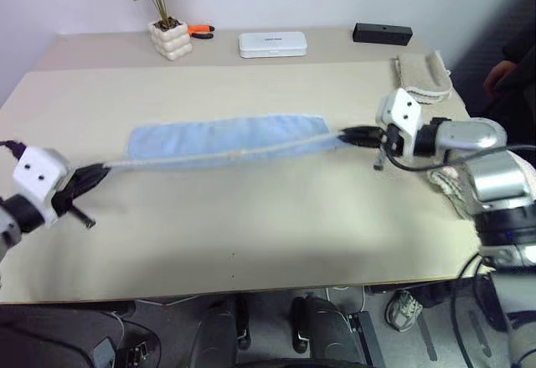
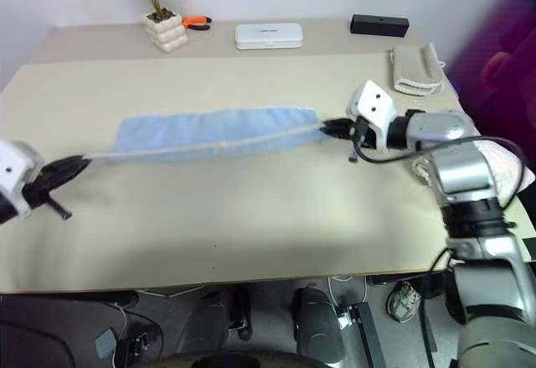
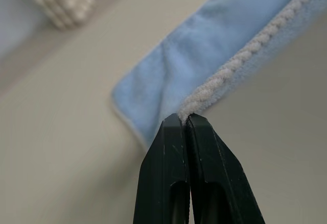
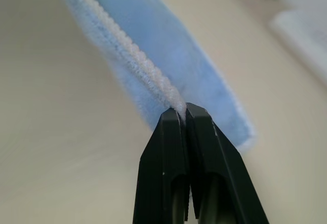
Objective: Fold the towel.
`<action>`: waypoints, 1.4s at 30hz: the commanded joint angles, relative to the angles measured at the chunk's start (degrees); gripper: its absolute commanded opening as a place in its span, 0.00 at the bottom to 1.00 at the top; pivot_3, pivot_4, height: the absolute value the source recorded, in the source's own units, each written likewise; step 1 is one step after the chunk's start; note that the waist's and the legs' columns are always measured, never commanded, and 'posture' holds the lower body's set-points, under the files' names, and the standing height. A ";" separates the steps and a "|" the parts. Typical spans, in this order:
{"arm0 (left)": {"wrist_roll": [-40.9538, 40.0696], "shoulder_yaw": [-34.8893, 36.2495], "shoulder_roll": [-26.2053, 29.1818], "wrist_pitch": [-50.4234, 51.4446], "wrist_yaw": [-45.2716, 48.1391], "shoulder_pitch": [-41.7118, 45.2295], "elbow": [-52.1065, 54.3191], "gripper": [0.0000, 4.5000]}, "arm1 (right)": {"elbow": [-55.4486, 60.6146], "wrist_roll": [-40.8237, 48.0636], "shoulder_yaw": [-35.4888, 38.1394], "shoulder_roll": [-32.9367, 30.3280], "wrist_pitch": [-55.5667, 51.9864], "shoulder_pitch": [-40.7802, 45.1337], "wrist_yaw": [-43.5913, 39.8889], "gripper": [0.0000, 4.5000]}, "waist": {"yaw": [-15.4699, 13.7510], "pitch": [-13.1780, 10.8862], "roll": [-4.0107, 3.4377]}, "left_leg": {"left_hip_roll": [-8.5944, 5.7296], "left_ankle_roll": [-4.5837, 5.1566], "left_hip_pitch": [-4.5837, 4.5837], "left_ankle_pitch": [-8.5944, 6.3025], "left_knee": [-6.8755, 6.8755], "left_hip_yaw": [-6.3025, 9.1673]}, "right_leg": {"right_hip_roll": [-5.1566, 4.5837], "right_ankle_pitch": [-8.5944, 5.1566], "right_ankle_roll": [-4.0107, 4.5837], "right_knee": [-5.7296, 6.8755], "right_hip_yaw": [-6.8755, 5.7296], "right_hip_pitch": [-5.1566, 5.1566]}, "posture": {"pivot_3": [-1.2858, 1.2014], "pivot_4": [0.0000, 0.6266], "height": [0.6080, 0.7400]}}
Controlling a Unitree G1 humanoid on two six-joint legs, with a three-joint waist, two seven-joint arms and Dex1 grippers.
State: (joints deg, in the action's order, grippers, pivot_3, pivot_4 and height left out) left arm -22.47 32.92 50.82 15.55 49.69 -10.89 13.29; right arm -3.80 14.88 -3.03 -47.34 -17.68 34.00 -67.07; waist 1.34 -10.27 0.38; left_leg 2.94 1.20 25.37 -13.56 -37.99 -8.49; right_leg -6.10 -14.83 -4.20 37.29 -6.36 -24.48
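Your left tool (image 1: 94,172) is pinched tight on the pale stitched edge of the light blue terry-cloth towel (image 1: 226,139), which stretches in a long band across the middle of the beige worktop (image 1: 251,234). At its right end, your right tool (image 1: 350,137) is clamped on the same edge.

No text, label, brand, number or sign can be read on anything; the white case (image 1: 272,44) on the tabletop (image 1: 251,234) well beyond both pincers bears a mark too small to make out.
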 commanded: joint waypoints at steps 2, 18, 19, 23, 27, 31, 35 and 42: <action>-6.27 8.66 0.72 7.55 4.08 -6.89 7.50 0.00 | 8.26 6.45 3.46 -5.78 -5.87 -5.85 -6.86 0.01 | -0.26 0.00 0.00 | 0.01 0.00 0.01 -0.01 0.00 0.01 | 0.00 0.00 0.02 0.00 0.00 -0.02 | 0.52 0.24 1.00; 5.15 -9.25 1.66 -2.20 2.08 14.71 -14.83 0.00 | -15.80 -6.14 -3.78 5.01 8.39 8.84 2.23 0.01 | -0.35 0.03 -0.01 | -0.02 0.04 0.03 -0.06 -0.02 -0.08 | 0.07 0.05 0.08 -0.03 -0.05 -0.03 | 0.52 0.24 1.00; 5.84 -10.48 1.45 -3.30 1.93 16.68 -17.08 0.00 | -18.09 -6.96 -4.06 5.89 9.64 9.97 2.67 0.01 | -0.33 0.03 -0.02 | -0.02 0.04 0.07 -0.06 -0.02 -0.10 | 0.08 0.06 0.07 -0.04 -0.05 -0.06 | 0.52 0.24 1.00; 9.59 -15.76 0.22 -8.57 0.91 25.65 -27.52 0.00 | -29.63 -10.48 -5.10 9.53 15.49 14.98 5.39 0.01 | -0.28 0.03 -0.01 | -0.02 0.06 0.07 -0.06 -0.02 -0.44 | 0.09 0.06 0.04 -0.05 -0.02 -0.07 | 0.52 0.24 1.00; 10.92 -18.28 -0.92 -11.36 0.66 30.68 -34.22 0.00 | -36.21 -12.32 -5.27 11.87 19.47 17.61 6.77 0.01 | -0.20 0.03 -0.02 | 0.00 0.06 0.05 -0.05 -0.02 -0.47 | 0.11 0.06 0.04 -0.03 -0.01 -0.07 | 0.52 0.24 1.00; 12.77 -20.43 -1.50 -13.83 0.01 34.04 -40.33 0.00 | -40.81 -13.43 -5.22 14.69 21.42 19.40 8.25 0.01 | 0.01 0.03 -0.01 | -0.01 0.00 0.02 -0.01 -0.07 -0.49 | 0.15 0.06 0.04 0.07 -0.01 -0.07 | 0.52 0.24 1.00; 13.08 -20.86 -1.51 -14.99 0.08 34.80 -42.21 0.00 | -42.02 -14.07 -4.74 15.40 22.22 19.72 9.00 0.01 | -0.04 0.03 -0.01 | 0.01 0.01 0.03 -0.01 -0.05 -0.49 | 0.15 0.06 0.03 0.04 0.00 -0.08 | 0.52 0.24 1.00; 11.10 -16.06 -3.72 -13.73 -8.39 37.06 -44.06 0.53 | -39.12 -14.05 -2.05 14.00 21.43 18.94 14.36 0.52 | -0.21 0.03 -0.01 | 0.02 0.01 0.03 -0.01 -0.08 -0.46 | 0.12 0.06 0.03 0.07 0.00 -0.07 | 0.52 0.24 1.00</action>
State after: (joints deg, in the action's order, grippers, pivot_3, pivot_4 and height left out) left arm -9.89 13.84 46.84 1.91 43.33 25.42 -31.48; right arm -45.90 0.70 -7.23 -32.14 3.35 51.96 -53.89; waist 1.12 -10.24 0.37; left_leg 2.96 1.20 25.40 -13.57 -38.06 -8.95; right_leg -6.00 -14.77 -4.17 37.35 -6.35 -24.56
